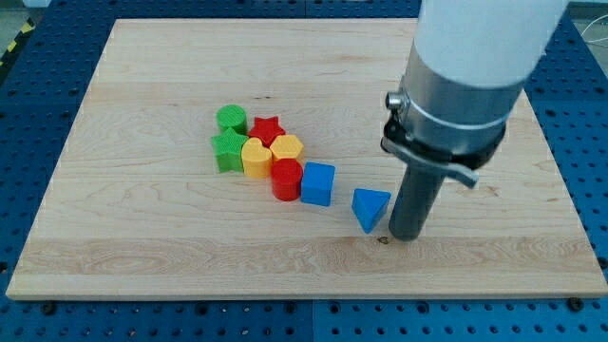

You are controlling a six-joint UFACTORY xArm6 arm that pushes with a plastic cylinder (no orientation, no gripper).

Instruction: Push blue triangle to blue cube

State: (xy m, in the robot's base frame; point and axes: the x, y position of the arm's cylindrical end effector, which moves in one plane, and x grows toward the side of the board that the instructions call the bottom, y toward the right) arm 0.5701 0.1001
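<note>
Tabletop (142, 237): pale wood with visible grain, matt, lying on a blue perforated metal base (579, 123). Blue triangle (370, 207) and blue cube (317, 183): smooth plastic with a slight sheen, like the red cylinder (286, 180) touching the cube's left side. Above my tip (402, 237), the rod is dark and matt, the collar (454, 109) brushed grey metal, the housing (489, 38) glossy white.

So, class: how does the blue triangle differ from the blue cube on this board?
The blue triangle has three sides; the blue cube is square-faced. The triangle sits alone, just left of my tip; the cube touches the red cylinder at the cluster's edge. The triangle lies nearer the view's bottom. Both are the same blue.
</note>
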